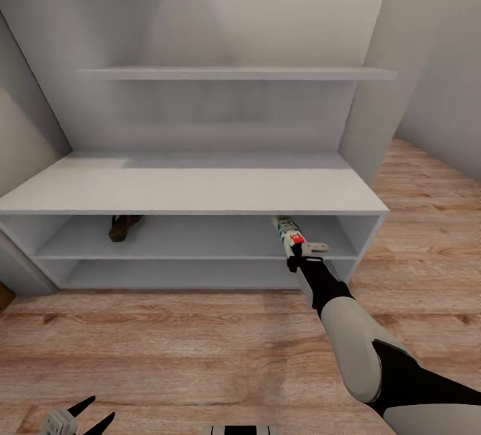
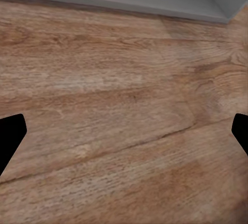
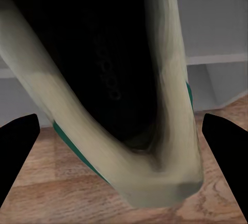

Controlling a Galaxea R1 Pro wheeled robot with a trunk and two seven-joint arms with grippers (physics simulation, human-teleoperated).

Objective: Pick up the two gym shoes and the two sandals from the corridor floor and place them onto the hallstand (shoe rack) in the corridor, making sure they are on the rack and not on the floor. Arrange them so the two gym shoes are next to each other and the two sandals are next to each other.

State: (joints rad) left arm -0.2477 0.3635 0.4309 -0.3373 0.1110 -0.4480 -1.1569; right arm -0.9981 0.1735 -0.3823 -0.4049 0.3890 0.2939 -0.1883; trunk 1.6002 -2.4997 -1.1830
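The right tool [image 1: 302,252] was clamped on a white green-striped gym shoe [image 1: 290,231], ready to release onto the light-grey hallstand [image 1: 194,184] shelf ahead.

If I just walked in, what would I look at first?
Probably the white gym shoe with its red patch, poking into the right side of the hallstand, on the upper of its two low tiers, at the tip of the robot's outstretched right hand. Next, the dark brown sandal on the same tier, far to the left. The left hand hangs open low over the wood floor.
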